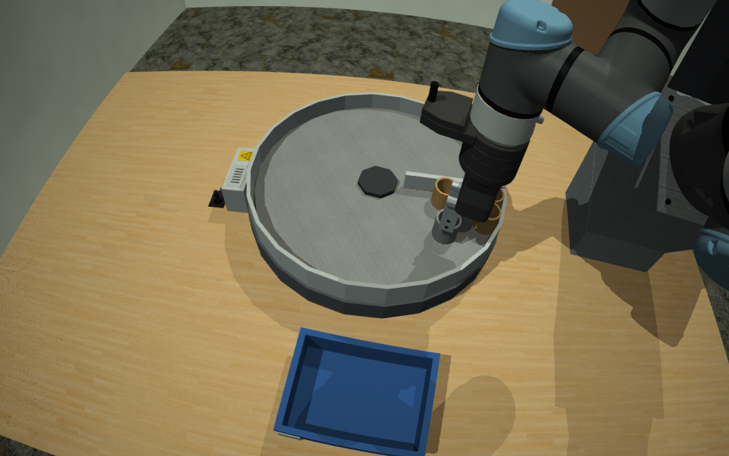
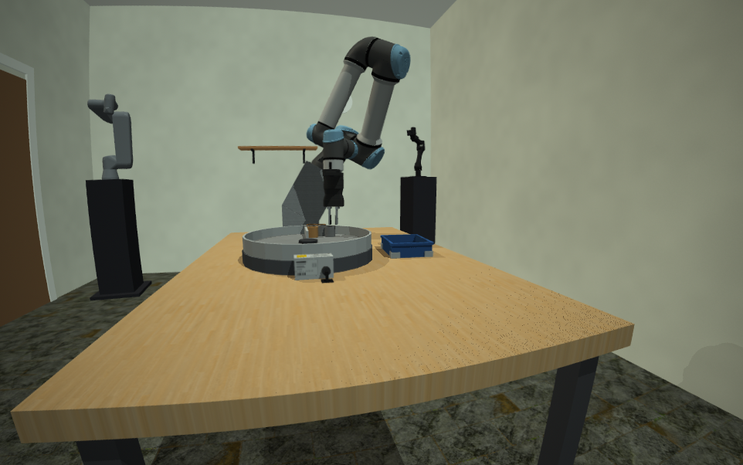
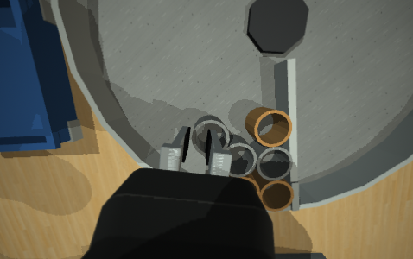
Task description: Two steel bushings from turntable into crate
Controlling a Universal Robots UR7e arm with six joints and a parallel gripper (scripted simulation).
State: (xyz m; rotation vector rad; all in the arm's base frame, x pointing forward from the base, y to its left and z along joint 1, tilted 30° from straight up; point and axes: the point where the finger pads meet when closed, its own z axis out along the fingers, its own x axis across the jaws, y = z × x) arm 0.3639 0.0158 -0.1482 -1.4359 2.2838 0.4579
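Observation:
The grey turntable carries a cluster of bushings at its right rim, against a short grey fence. In the wrist view three steel bushings stand upright: one under my fingers, a second beside it, and a third by the fence. Bronze bushings stand around them. My gripper is partly open and empty. It hangs just above the nearest steel bushing, straddling its left wall. The blue crate is empty.
A black hub sits at the turntable's centre. A grey control box is fixed to its left side. The arm's dark base stands at the right of the wooden table.

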